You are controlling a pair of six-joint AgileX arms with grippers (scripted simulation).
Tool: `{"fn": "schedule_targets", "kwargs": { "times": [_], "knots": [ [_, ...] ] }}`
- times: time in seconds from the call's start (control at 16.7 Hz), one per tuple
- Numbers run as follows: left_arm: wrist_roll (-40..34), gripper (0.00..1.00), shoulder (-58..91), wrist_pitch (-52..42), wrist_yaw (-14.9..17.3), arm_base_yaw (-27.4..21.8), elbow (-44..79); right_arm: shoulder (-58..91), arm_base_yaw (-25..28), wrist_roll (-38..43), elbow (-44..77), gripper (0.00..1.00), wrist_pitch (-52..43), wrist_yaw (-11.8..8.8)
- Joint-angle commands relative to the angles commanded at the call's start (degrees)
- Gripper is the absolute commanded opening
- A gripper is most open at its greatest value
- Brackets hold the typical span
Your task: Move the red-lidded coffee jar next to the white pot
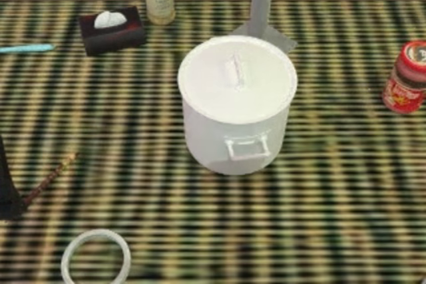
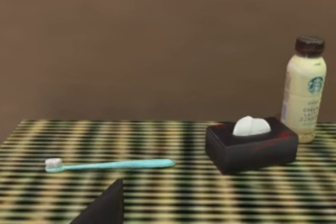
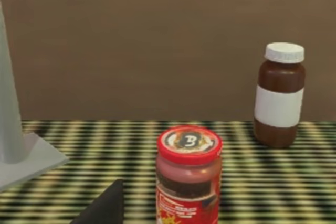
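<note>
On my feeds neither pair of jaws shows clearly. My left arm sits parked at the left edge of the table in the top view, a dark shape only; I cannot tell how its jaws stand. My right arm does not appear from above, and its wrist view catches just a dark wedge at the edge, so I cannot tell that one either. Nothing is held or touched by either arm as far as I can see.

The red-lidded coffee jar stands upright at the far right edge of the table, well apart from the white pot, which sits near the middle with its lid on and its rectangular side handle facing the near side. In the right wrist view the jar is close ahead; its lid carries a dark circle with what looks like a "B", and the red label below has white and yellow marks too small to read.

A brown bottle with a white cap and blank white band stands beyond it. At the back left, the cream bottle bears a green round logo over unreadable lines, beside a dark tissue box. A teal toothbrush lies to the left, and a white ring near the front.
</note>
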Motion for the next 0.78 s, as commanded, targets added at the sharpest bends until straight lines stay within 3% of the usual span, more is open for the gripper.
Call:
{"fn": "schedule_targets", "kwargs": {
  "times": [0.36, 0.78],
  "knots": [
    [0.0, 1.0, 0.0, 0.0, 0.0, 0.0, 0.0, 5.02, 0.78, -0.8, 5.26, 1.0, -2.96, -0.83],
    [0.0, 1.0, 0.0, 0.0, 0.0, 0.0, 0.0, 32.67, 2.2, -5.63, 32.92, 1.0, -19.47, -2.44]
  ]
}}
